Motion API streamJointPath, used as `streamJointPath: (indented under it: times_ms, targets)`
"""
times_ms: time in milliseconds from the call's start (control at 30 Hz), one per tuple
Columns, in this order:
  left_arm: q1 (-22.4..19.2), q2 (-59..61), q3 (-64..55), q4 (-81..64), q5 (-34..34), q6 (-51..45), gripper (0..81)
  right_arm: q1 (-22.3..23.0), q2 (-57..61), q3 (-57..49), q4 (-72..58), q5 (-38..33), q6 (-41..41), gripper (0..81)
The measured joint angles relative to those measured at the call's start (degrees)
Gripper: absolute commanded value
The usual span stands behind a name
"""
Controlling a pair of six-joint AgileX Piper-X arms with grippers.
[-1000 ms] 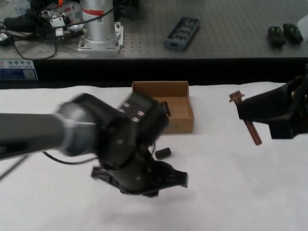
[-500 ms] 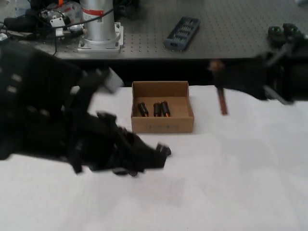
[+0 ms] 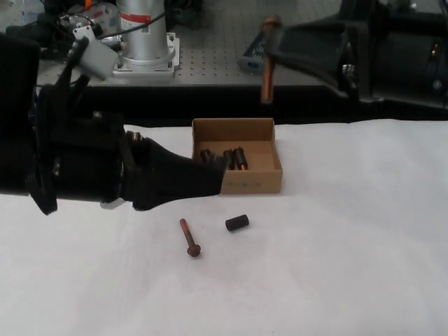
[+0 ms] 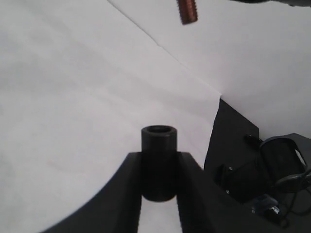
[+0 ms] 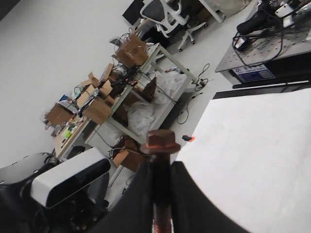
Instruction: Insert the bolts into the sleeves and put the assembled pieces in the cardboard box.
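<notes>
Status: part-done, est. past halfway. Cardboard box (image 3: 238, 183) sits mid-tabletop (image 3: 350, 266) w/ 3 assembled pieces (image 3: 227, 158) lying side by side inside. Set in hand: left gripper (image 4: 159, 167) has its fingers closed on a black sleeve (image 4: 158, 143), bore end pointing out past the fingertips; in the high view this arm's tip is by the box's left front corner. Right gripper (image 5: 162, 182) has its fingers closed on the shank of a copper-coloured bolt (image 5: 160, 142), head clear of the fingers, held high, up and to the right of the box. Bolt and sleeve are well apart, so insertion is not yet done. Also outstanding: 1 loose bolt (image 3: 189, 238) and 1 loose sleeve (image 3: 237, 223) on the tabletop in front of the box, near each other, not touching. Remaining, as judged: mate 2 sets, then place both in the box.
</notes>
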Motion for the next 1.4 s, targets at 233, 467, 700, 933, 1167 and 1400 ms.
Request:
streamJointPath:
  times_ms: [233, 467, 700, 933, 1167, 1400]
  targets:
    - [0.0, 0.0, 0.0, -1.72, 2.54, -0.96, 0.6, 1.04, 0.48, 0.0, -0.2, -0.14, 0.0, 2.5]
    - [0.0, 0.0, 0.0, -5.62, 4.51, -3.43, 0.6, 1.1, 0.48, 0.0, -0.2, -0.14, 0.0, 2.5]
    - [0.0, 0.0, 0.0, -7.05, 6.22, -4.53, 0.6, 1.1, 0.48, 0.0, -0.2, -0.14, 0.0, 2.5]
    - [0.0, 0.0, 0.0, -7.05, 6.2, -4.52, 0.6, 1.1, 0.48, 0.0, -0.2, -0.14, 0.0, 2.5]
    - [0.0, 0.0, 0.0, -7.05, 6.2, -4.52, 0.6, 1.1, 0.48, 0.0, -0.2, -0.68, 0.0, 2.5]
    - [0.0, 0.0, 0.14, -11.92, 5.8, -6.27, 0.6, 1.1, 0.48, 0.0, -1.11, -0.96, 0.0, 2.5]
